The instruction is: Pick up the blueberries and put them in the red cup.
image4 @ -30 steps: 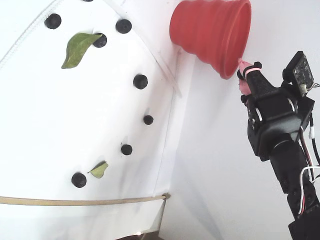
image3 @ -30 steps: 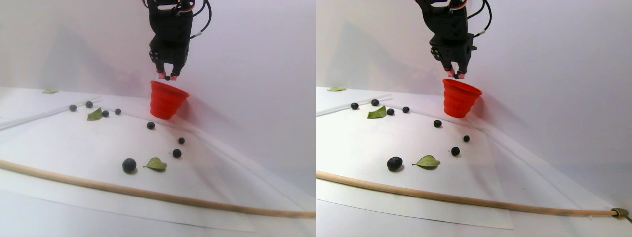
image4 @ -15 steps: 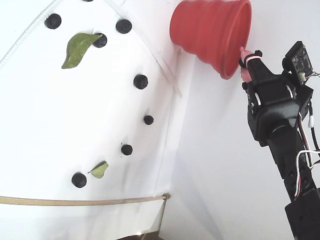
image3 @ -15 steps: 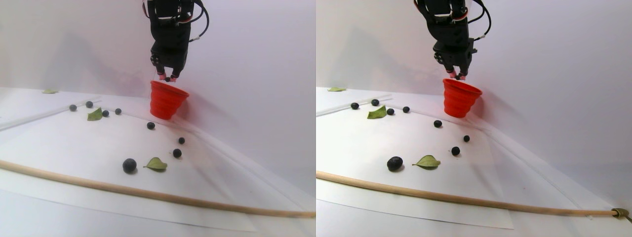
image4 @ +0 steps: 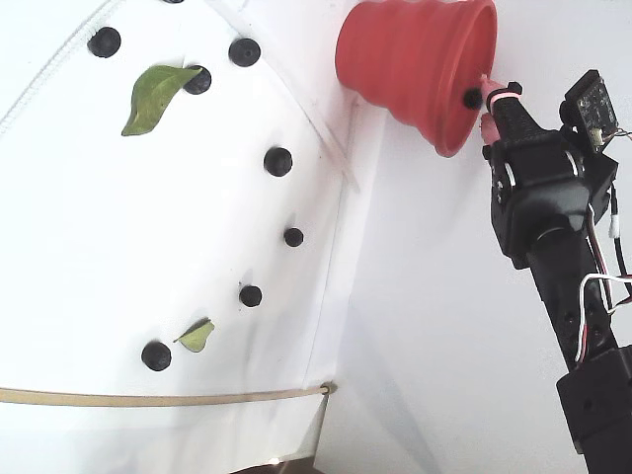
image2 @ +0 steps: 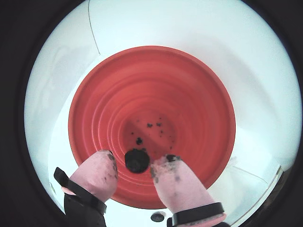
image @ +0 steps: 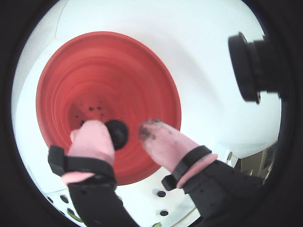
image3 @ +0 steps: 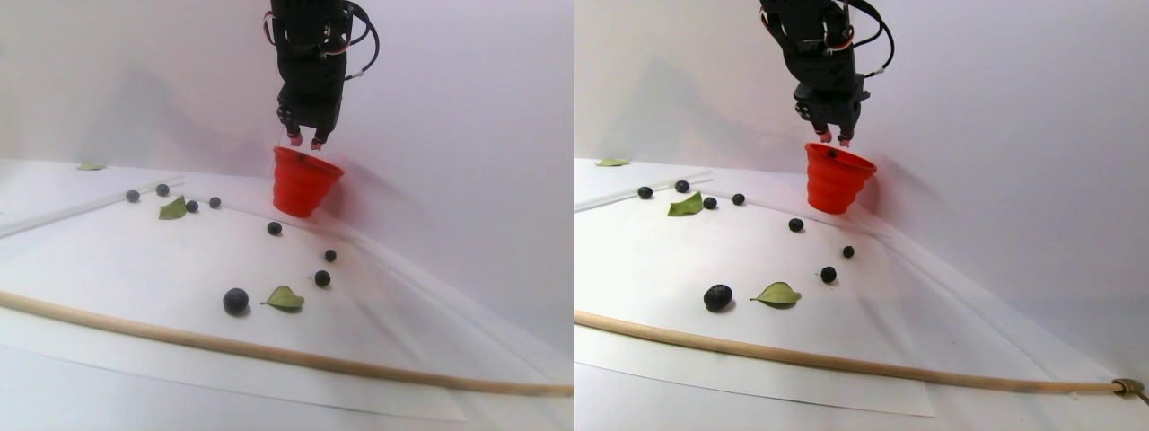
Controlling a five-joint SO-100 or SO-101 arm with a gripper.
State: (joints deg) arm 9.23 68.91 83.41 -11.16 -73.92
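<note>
The blueberries (image4: 277, 161) looked light, soft and easily bruised, so each was best pinched gently across its middle; small, round and blue-black, most lay scattered over the white sheet (image4: 89, 247) among green leaves (image4: 153, 94). One berry (image2: 137, 160) sat just above the red cup (image2: 151, 94) at the sheet's far edge, between the parted pink fingertips (image2: 173, 182) of the gripper (image2: 135, 165), apparently released.

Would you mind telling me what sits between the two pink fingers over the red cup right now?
A single blueberry sits between the pink fingers, directly above the red cup. Both wrist views show it; whether it is gripped or dropping is unclear.
</note>
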